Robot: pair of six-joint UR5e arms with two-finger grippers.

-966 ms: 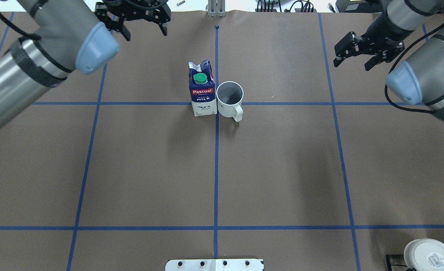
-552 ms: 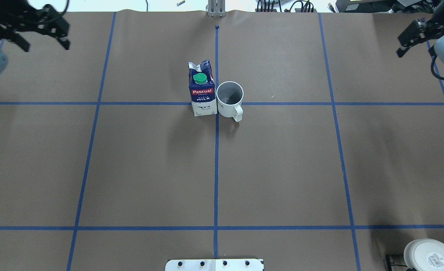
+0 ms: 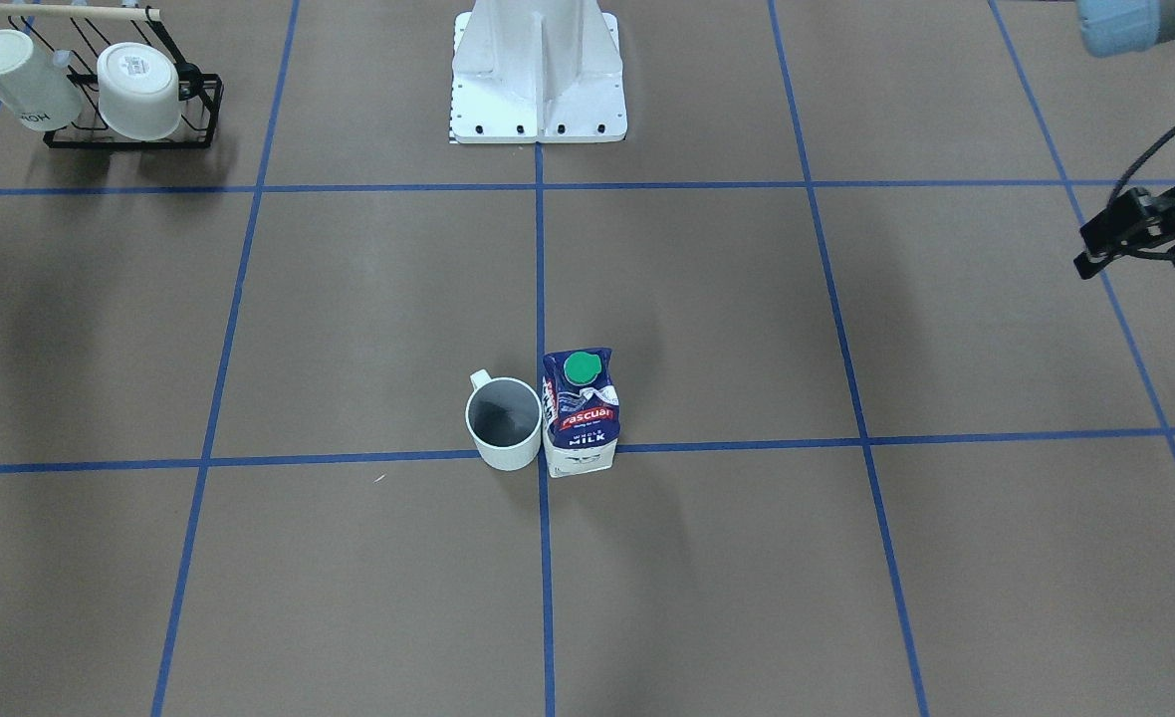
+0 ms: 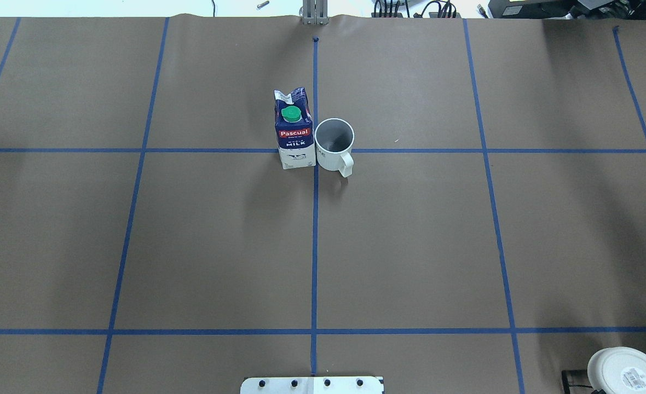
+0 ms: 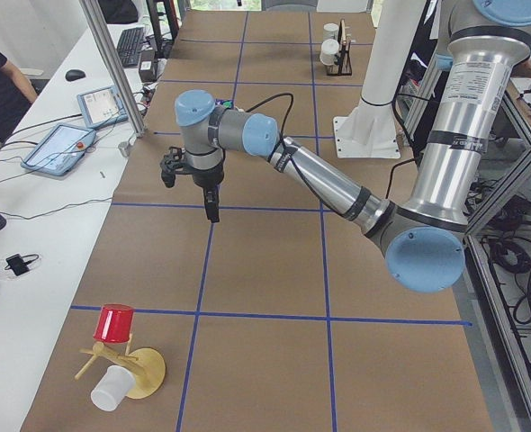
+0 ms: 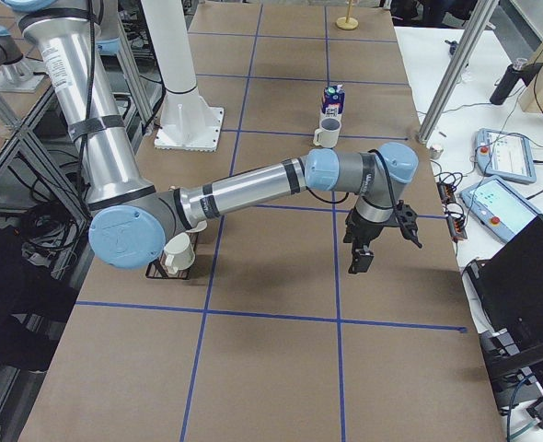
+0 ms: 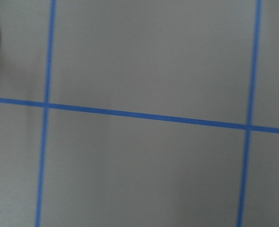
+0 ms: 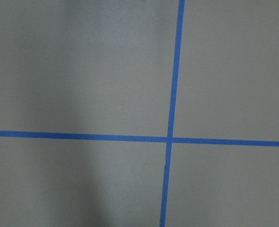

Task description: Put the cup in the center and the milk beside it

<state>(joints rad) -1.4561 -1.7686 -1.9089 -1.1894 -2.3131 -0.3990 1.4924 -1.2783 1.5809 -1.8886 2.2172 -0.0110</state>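
At the center (image 4: 315, 150), cup (image 4: 334, 143) and milk (image 4: 294, 131) stand side by side, task seemingly done; left gripper (image 5: 189, 193) and right gripper (image 6: 382, 253) hang well away, both open.

milk carton (image 4: 295, 137) reads "Pascual", "MILK"

Open tabletop (image 4: 410, 246) lies beneath left gripper (image 5: 189, 196) and right gripper (image 6: 383, 250); 2 obstacles, milk (image 4: 294, 137) touching cup (image 4: 334, 146), stand well away from both.
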